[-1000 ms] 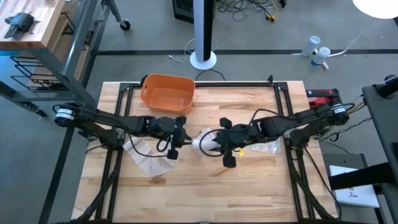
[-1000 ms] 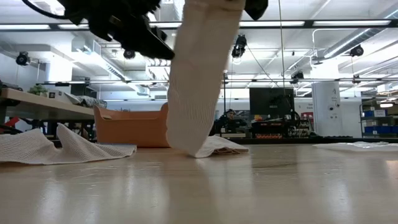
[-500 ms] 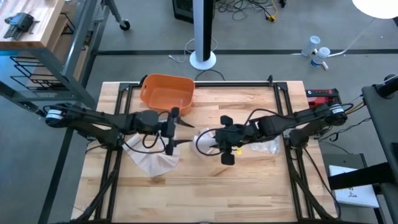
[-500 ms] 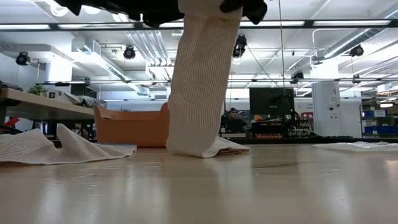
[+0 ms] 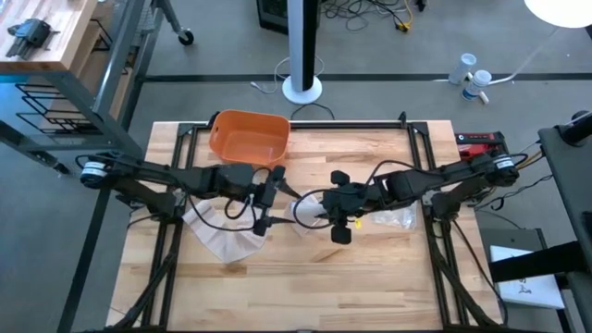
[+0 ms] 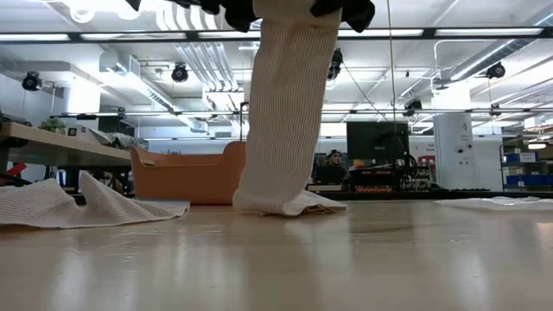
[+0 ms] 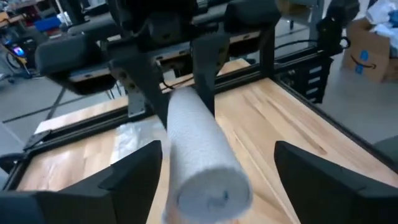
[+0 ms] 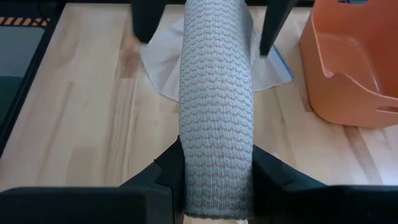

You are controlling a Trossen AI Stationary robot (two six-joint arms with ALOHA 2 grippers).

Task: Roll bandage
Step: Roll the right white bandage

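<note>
Bandage [image 8: 216, 112] is hanging mid-counter, right gripper [image 5: 319, 211] jaws clamped on its rolled end for tension; left gripper [image 5: 268, 199] jaws apart, straddling it to wind.

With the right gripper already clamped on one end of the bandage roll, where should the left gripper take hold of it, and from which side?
The bandage roll sticks out from the right gripper as a stiff cylinder towards the left gripper, whose open fingers already flank its free end. Grip that end across its round sides, coming straight along the roll's axis; the loose tail hangs to the table, so keep clear of it.
</note>
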